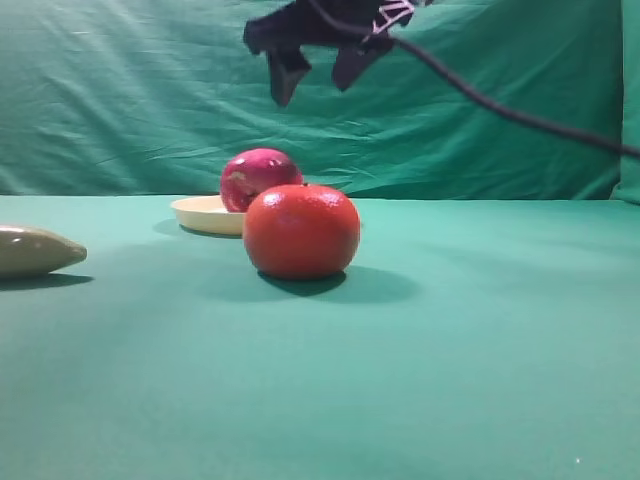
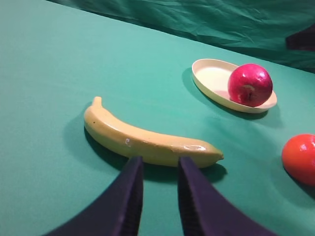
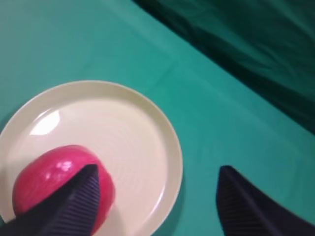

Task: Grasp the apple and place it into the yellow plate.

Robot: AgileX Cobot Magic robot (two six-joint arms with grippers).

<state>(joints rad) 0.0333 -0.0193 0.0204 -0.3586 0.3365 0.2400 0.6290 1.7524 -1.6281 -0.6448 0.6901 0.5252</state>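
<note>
- One glossy magenta-red apple sits inside one shallow cream-yellow plate, upper right of the left wrist view.
- One orange-red round fruit; one pale yellow banana.
- Right gripper, top centre, hangs released above the apple.
- Left gripper: narrowly parted, empty.
- No writing seen.

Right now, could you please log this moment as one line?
glossy magenta-red apple: in round pale-yellow plate | right gripper: open, above, empty | left gripper: near banana

right gripper is hanging up in the air above the yellow plate, jaws spread wide and holding nothing. left gripper sits low, fingers nearly together.
</note>
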